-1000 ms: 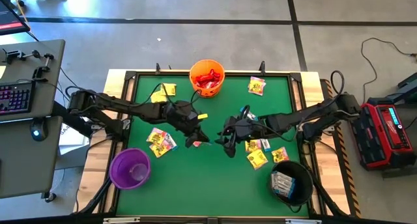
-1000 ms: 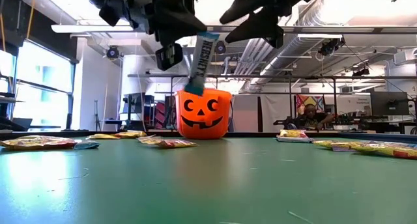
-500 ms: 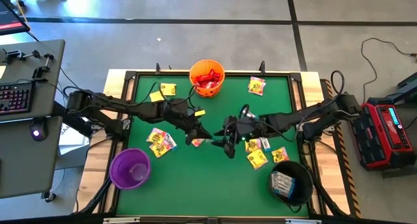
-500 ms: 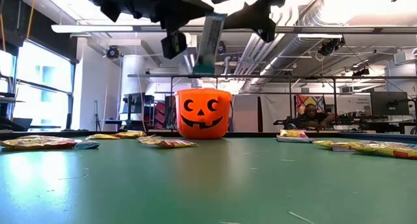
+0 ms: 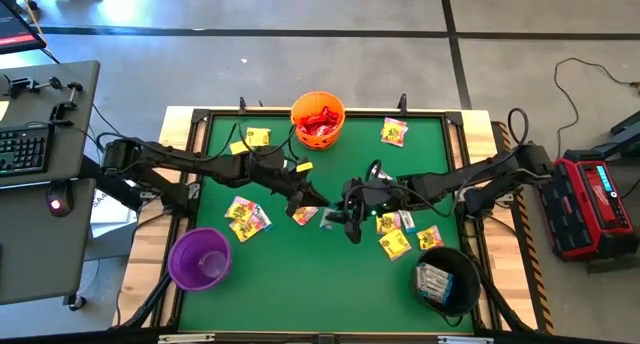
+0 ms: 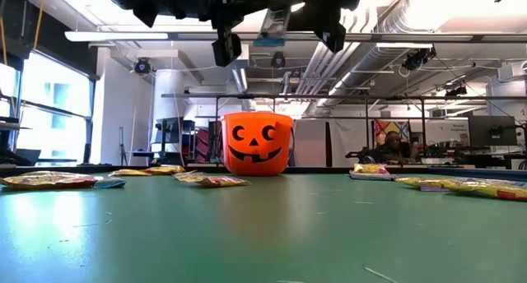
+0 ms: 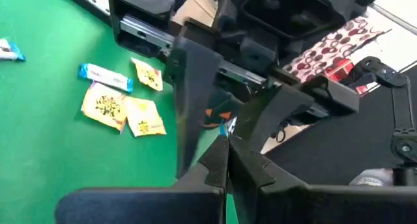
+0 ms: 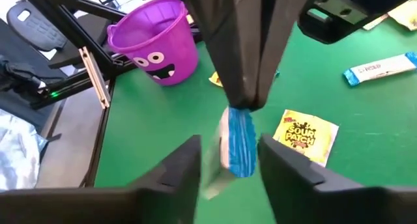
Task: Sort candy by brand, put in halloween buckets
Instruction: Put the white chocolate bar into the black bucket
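Green felt table (image 5: 300,284) framed in wood, grey floor around it; a desk with a keyboard (image 5: 22,149) stands off the left side and a red unit (image 5: 592,206) lies on the floor to the right.

Left gripper (image 5: 318,201) and right gripper (image 5: 337,216) meet above the middle of the table, raised well off the felt in the low view. Left fingers are pressed together on a white-blue candy packet (image 8: 240,140), which hangs from their tips in the right wrist view. Right gripper's fingers (image 8: 189,164) stand apart on either side of that packet; contact with it cannot be told.

Orange pumpkin bucket (image 5: 318,119) sits at the far edge of the table, red packets inside. Purple bucket (image 5: 200,258) is at the near left corner. Black bucket (image 5: 447,278) is at the near right corner with white-blue packets in it.

Loose candy on the felt:
- a cluster of yellow packets (image 5: 243,216) left of centre, near the purple bucket
- two yellow packets (image 5: 258,137) left of the orange bucket
- one yellow packet (image 5: 393,132) at the far right
- a yellow cluster (image 5: 393,242) with a white-blue piece just right of the grippers, above the black bucket

Low view: a person (image 6: 392,145) sits at a desk far behind the table.
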Controlling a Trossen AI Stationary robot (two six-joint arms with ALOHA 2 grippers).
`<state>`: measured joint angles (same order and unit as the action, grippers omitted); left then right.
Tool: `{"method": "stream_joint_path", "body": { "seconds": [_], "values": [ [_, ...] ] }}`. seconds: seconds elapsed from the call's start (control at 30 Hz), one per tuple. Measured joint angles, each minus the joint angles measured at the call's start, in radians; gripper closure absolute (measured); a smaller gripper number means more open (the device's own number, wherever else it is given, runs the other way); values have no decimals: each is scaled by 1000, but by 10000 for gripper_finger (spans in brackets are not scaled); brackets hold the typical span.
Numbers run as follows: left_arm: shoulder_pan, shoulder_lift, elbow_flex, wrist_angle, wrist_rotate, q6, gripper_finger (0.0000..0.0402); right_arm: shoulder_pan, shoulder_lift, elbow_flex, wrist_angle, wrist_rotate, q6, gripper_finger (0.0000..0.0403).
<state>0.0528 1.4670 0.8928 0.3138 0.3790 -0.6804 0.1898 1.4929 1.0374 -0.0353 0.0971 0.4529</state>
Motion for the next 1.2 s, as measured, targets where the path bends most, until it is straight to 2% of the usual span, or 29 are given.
{"method": "stream_joint_path", "body": {
  "seconds": [0.2, 0.4, 0.57, 0.87, 1.07, 1.2],
  "values": [
    [3, 0, 0, 7, 2, 0, 401, 0, 0, 0, 3, 14, -30, 386],
    [3, 0, 0, 45, 1, 10, 394, 0, 0, 0, 7, 0, -8, 379],
    [4, -18, 0, 97, -21, 70, 358, 15, -34, 9, -59, -2, 31, 396],
    [9, -56, 0, 97, -90, 218, 294, 93, -154, 173, -490, -4, 178, 395],
    [19, -56, 0, 94, -95, 223, 288, 212, -194, 327, -790, -39, 359, 396],
    [22, -56, 0, 95, -95, 222, 288, 323, -196, 453, -1012, -50, 538, 396]
  ]
}}
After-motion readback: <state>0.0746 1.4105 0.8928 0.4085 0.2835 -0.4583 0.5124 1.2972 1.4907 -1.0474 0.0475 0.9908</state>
